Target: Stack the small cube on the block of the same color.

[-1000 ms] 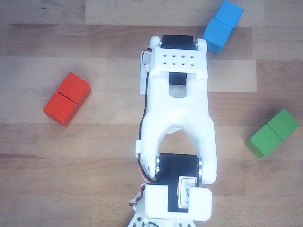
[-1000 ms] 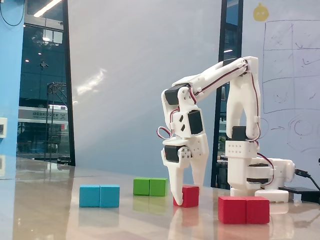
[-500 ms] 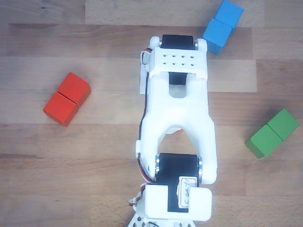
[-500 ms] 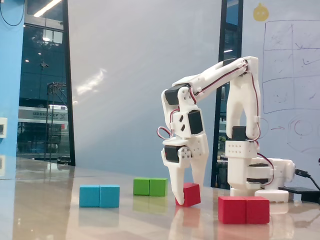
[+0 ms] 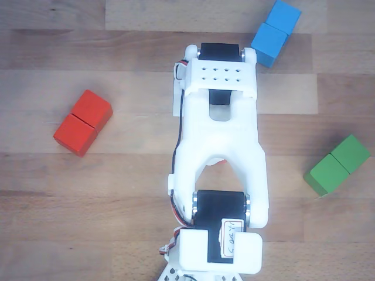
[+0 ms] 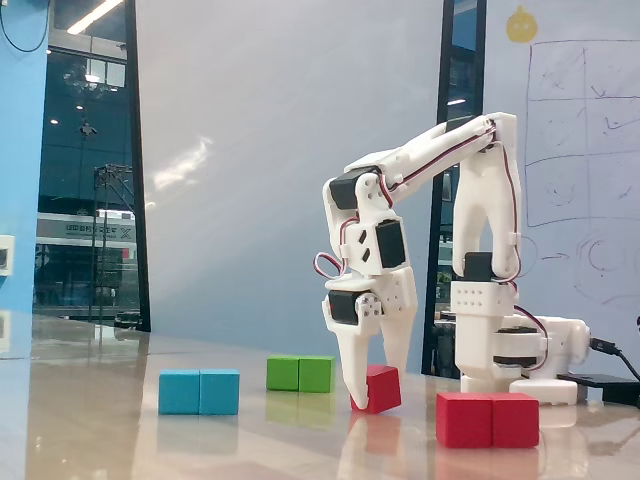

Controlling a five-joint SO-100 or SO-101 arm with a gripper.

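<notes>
Gripper (image 6: 372,392) pinches the small cube (image 6: 382,389), tipped up. One red block (image 6: 487,419), one blue block (image 6: 199,391), one green block (image 6: 300,374) sit apart.

In the fixed view, the cube (image 6: 378,389) is now pinched between the fingers of the gripper (image 6: 373,392) and tilted, its right edge lifted off the table (image 6: 150,440); a second ago it sat flat. It has also shifted slightly right, toward the red block (image 6: 487,420). The fingers have closed in on it.
</notes>
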